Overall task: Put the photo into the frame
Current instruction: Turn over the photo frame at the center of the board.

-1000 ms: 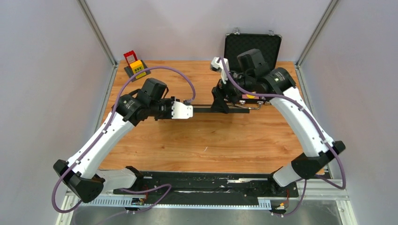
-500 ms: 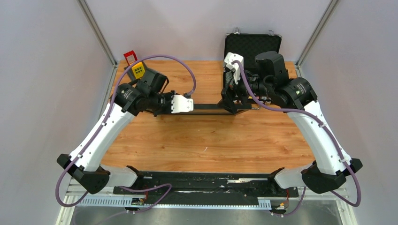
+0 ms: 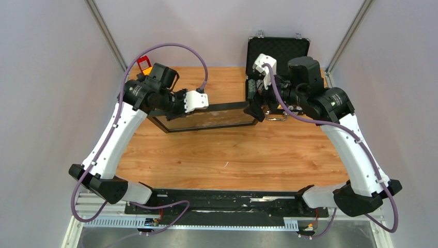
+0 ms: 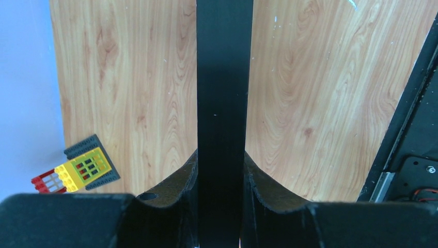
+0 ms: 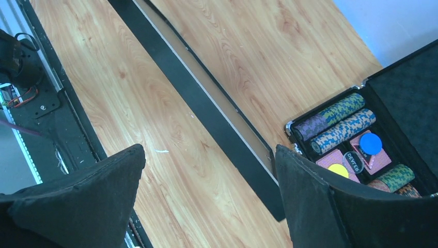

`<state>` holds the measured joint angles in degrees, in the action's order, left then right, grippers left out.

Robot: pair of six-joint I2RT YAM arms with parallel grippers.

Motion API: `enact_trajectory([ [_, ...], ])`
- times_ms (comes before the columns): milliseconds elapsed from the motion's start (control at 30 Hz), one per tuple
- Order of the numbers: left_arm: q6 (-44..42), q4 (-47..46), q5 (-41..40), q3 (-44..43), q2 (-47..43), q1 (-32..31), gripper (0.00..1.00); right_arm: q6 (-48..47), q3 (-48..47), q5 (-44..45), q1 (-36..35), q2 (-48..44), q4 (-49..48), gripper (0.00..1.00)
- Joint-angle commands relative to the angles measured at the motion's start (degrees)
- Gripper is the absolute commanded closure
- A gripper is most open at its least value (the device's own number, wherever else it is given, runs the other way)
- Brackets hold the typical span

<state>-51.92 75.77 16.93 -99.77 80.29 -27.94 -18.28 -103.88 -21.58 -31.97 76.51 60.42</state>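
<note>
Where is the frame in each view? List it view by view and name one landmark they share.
Top external: the frame sits upper centre, tilted, long side running left to right.
Left wrist: the frame shows as a black rail running straight up the middle.
Right wrist: the frame shows as a black rail running diagonally from top left to lower centre.
Shared landmark: the wooden tabletop beneath it.

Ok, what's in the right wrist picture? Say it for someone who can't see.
The right end effector is open and holds nothing, its two black fingers wide apart above a black frame rail that crosses the wooden table slantwise. At the right, an open case holds stacked poker chips.
</note>
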Motion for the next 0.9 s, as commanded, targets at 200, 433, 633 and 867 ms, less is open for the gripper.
enact_trajectory([
  [200,0.6,-1.3,6.4,-4.1,0.9,4.0,1.00,2.2,0.6,2.2,1.8,-2.6,-3.0,0.04],
  [433,3.7,-4.7,3.8,-3.3,1.6,5.1,1.00,5.0,0.6,1.2,7.6,-1.4,-3.6,0.05],
  [633,4.7,-4.5,1.6,-3.3,2.8,5.4,1.00,5.5,7.7,-5.9,13.5,-3.7,-7.5,0.05],
  [867,5.6,-4.1,0.4,-3.7,3.8,6.0,1.00,4.1,8.1,-10.7,18.1,-4.1,-7.9,0.05],
])
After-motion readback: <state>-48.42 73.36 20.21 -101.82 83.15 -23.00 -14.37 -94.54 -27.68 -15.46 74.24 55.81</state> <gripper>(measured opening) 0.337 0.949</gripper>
